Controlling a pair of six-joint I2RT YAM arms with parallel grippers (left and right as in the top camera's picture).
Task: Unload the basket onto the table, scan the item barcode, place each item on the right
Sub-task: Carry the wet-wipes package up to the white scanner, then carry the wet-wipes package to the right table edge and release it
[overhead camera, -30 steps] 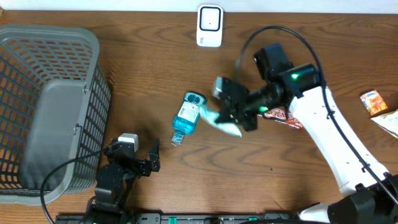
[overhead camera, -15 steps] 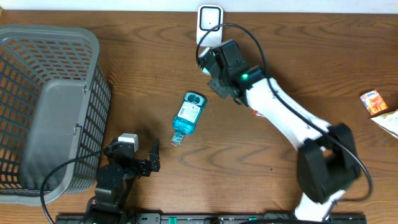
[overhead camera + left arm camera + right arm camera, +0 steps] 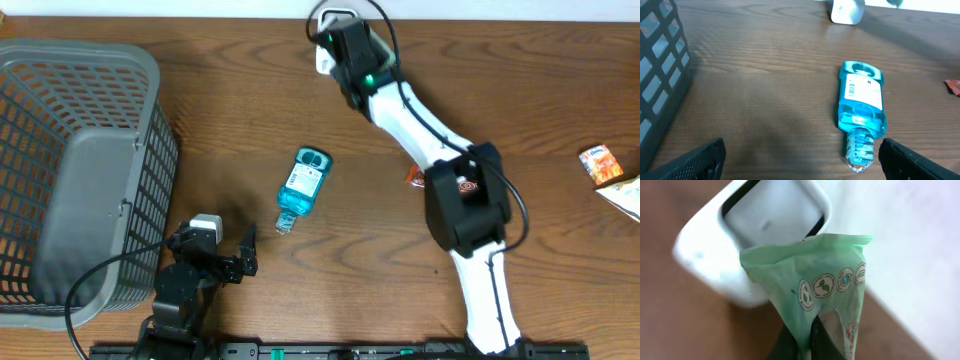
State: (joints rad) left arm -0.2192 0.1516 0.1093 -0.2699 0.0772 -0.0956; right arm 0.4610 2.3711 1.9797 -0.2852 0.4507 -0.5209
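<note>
Green pouch (image 3: 815, 280) comes last in this account, since it sits farthest from the robot's base. Nearest the base, the left fingers (image 3: 695, 160) are spread as wide as they go and hold nothing. They are parked low over the surface (image 3: 250, 120) and have not shifted over the past second. Just beyond them the blue bottle (image 3: 861, 107) lies flat on its side with its label up, exactly where it was. The grey basket (image 3: 60, 60) off to the left is likewise undisturbed.

What has changed is the right arm. A second ago it hung over the middle of the surface, right of the bottle, with the pouch dangling from it. It has since swung across to the far edge. The right fingers (image 3: 822, 345) are clamped fully together on the lower end of the pouch, which hangs in the air, touching nothing else. Behind it stands the white scanner (image 3: 705, 255). The pouch's upper edge overlaps the lower part of the scanner's dark window.

So the carry looks finished and the presenting step is in hand. The side facing the wrist camera shows only round printed icons. Whether a barcode faces the window cannot be told from here, so a small turn or tilt may yet be needed.
</note>
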